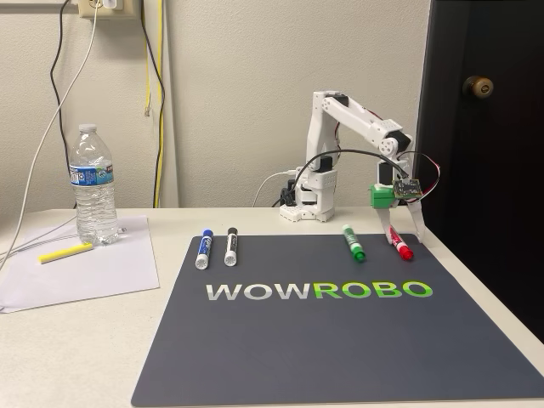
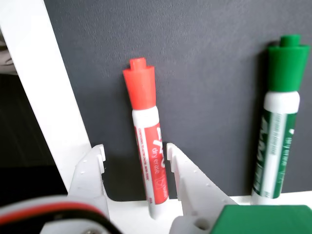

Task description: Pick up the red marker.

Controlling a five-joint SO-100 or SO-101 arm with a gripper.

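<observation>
White plastic fingers of the end effector stand parted on either side of the red marker in the wrist view, the gap much wider than the barrel. One finger tip sits close to the barrel's right side; whether it touches cannot be told. The other finger stands clear on the left. Nothing is gripped.

The red marker lies flat on the dark grey mat. In the wrist view its long axis runs nearly straight up the picture, red cap at the top, away from the camera, and the white barrel end down between the fingers. In the fixed view the red marker lies near the mat's far right edge, cap toward the camera and slightly right, with the end effector lowered over its rear end.

A green marker lies just to its left there, roughly parallel and apart from it.
</observation>
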